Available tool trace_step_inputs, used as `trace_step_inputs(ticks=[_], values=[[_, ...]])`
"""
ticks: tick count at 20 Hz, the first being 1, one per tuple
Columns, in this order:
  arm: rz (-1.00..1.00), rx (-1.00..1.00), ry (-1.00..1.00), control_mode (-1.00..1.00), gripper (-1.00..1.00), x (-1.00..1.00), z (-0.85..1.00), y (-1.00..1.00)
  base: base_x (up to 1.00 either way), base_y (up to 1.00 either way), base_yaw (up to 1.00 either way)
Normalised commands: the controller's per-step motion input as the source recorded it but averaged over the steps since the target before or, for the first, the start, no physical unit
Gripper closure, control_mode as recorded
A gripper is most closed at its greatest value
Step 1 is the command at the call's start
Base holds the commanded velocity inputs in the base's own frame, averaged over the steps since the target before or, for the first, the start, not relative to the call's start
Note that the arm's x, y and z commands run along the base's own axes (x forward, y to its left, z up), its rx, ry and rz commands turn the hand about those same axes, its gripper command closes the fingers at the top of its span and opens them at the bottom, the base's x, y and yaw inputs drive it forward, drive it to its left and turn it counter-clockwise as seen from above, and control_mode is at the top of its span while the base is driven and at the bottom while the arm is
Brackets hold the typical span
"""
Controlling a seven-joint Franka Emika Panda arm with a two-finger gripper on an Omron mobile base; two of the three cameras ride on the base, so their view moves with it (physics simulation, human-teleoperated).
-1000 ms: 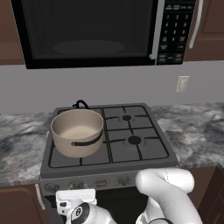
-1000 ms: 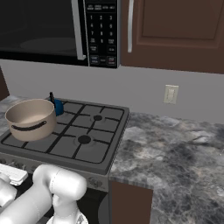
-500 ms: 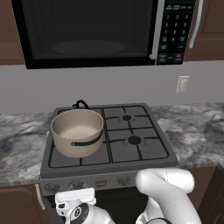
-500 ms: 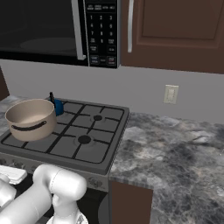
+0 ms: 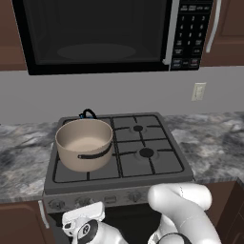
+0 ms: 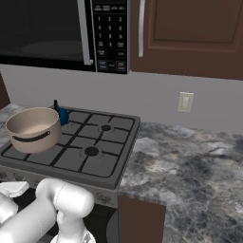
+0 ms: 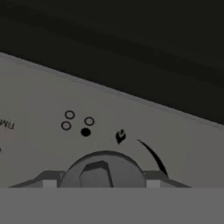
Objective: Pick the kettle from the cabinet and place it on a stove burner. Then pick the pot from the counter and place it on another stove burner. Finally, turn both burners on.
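You're in home kitchen, rendered. Gas stove (image 5: 164, 164) with grid grates dead ahead; black microwave (image 5: 95, 33) at 12 o'clock above it. Mottled stone counter (image 6: 190, 161) at 3 o'clock, brown wall cabinet (image 6: 190, 33) overhead, wall outlet (image 6: 185, 102) on grey backsplash.

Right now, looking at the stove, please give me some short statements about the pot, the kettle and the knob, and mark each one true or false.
1. The pot stands on the stove's front left burner. True.
2. The kettle sits on the counter right of the stove. False: it is on the stove top, behind the pot.
3. The two right burners carry nothing. True.
4. The pot lies tipped on its side. False: it stands upright, mouth up.
5. In the hand view a stove knob is close in front of the camera, with a flame mark above it. True.
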Motion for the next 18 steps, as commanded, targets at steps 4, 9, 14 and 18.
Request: trace_step_inputs(ticks=[4,9,14,18], values=[[0.0,-0.26,0.04,-1.0,1.0,0.0,0.05,0.0,0.0,0.0,0.0],[0.0,-0.26,0.03,-1.0,1.0,-0.03,0.0,0.0,0.0,0.0,0.0],[0.0,-0.24,0.03,-1.0,1.0,-0.02,0.0,0.02,0.0,0.0,0.0],[0.0,-0.14,0.1,-1.0,1.0,-0.03,0.0,0.09,0.0,0.0,0.0]])
